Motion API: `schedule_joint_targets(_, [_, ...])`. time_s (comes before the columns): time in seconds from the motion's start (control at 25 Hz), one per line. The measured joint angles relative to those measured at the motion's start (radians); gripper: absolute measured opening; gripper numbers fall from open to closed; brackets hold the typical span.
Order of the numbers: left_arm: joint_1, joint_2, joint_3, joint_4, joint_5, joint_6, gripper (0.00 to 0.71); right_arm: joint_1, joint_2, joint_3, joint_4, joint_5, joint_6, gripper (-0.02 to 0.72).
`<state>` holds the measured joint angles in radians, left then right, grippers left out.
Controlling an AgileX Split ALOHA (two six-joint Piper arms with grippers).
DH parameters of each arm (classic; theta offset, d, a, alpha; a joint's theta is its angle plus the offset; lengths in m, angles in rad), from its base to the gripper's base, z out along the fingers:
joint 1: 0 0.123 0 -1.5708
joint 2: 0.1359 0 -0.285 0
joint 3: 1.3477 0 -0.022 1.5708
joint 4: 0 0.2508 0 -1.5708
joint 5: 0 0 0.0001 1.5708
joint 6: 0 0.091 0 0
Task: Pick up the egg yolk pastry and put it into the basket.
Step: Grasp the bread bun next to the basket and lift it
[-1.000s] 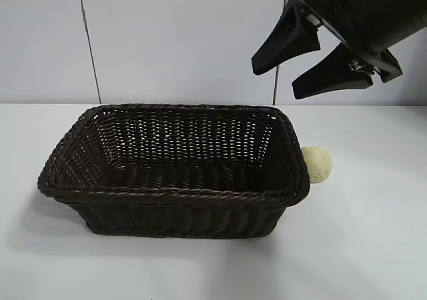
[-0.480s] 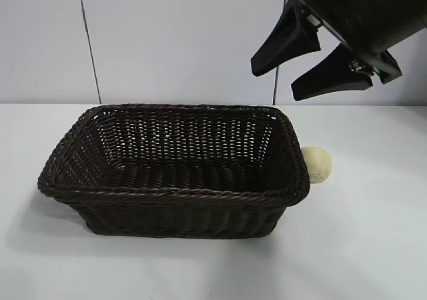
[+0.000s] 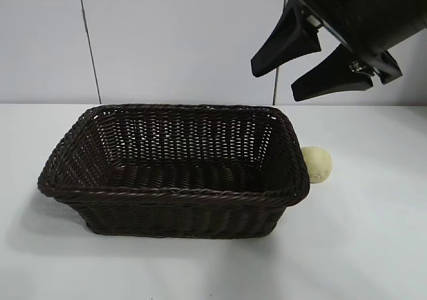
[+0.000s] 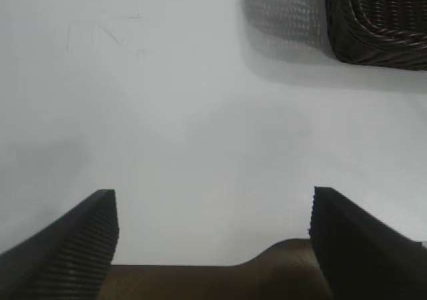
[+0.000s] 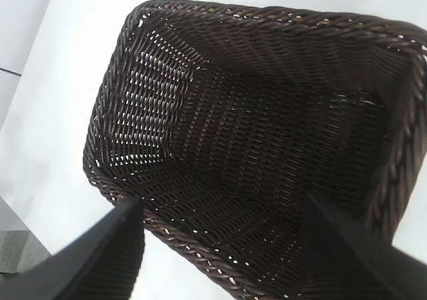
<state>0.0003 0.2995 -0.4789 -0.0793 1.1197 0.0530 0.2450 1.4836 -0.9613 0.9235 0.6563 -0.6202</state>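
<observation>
The egg yolk pastry [image 3: 317, 165] touches the basket [image 3: 167, 195] rim's right edge; right pincer [image 3: 303, 59] released, high above.

Pale egg yolk pastry [image 3: 317, 165] apparently touches dark woven basket [image 3: 173, 193] outside.

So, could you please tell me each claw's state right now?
Left claw: open, holding nothing.
Right claw: open, holding nothing.

A plain white surface [image 3: 373, 247] meets a pale grey wall [image 3: 180, 40] crossed by two thin dark vertical seams.
</observation>
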Motion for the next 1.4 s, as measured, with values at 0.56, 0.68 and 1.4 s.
schedule_joint_targets(0.56, [0.0,-0.312,0.0,-0.001,0.006,0.0,0.571,0.0,0.0,0.0,-0.069,0.007,0.122,0.486])
schedule_joint_targets(0.68, [0.0,-0.312,0.0,-0.002,0.006,-0.001,0.571,0.0,0.0,-0.021,-0.164,0.017,0.187,0.486])
schedule_joint_targets(1.4, [0.0,-0.312,0.0,-0.003,0.006,-0.001,0.571,-0.297,0.006,-0.169,-0.4,0.13,0.359,0.486])
